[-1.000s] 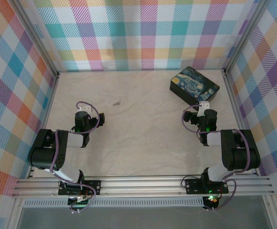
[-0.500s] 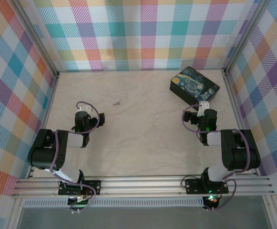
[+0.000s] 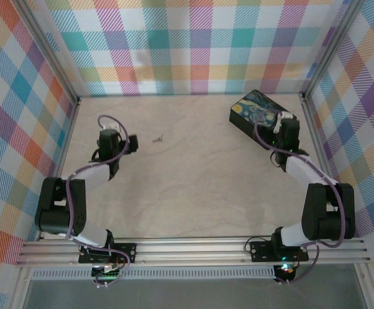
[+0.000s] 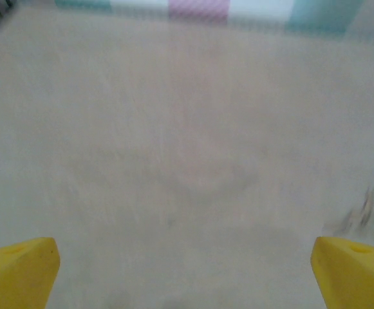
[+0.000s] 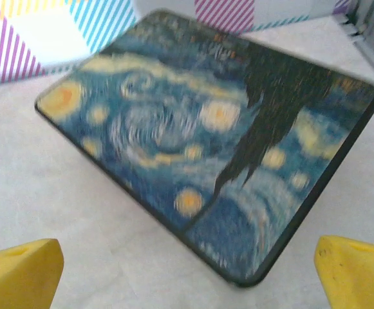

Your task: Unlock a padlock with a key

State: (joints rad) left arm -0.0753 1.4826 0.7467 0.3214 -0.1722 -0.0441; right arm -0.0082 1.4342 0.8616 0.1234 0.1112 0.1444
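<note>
1. Your thin greyish-silver metal key (image 3: pixel 158 137), too blurred to be sure of, lies on the pale matte tabletop (image 3: pixel 193 187), just right of the extended left gripper (image 4: pixel 187 273).
2. Both yellow-tipped grippers are spread wide, holding nothing.
3. Your right gripper (image 5: pixel 187 273) is extended, close to the flat, round-cornered black box with its swirling blue-yellow painted lid (image 5: pixel 199 148).

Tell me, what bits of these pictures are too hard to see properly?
- Top view: the tiny grey thing is too small to tell key from padlock.
- Left wrist view: a grey streak at the right is smeared by blur, its shape unreadable.
- Right wrist view: the box has its lid shut, hiding the inside.
- Top view: the right arm covers the box's right end.
</note>
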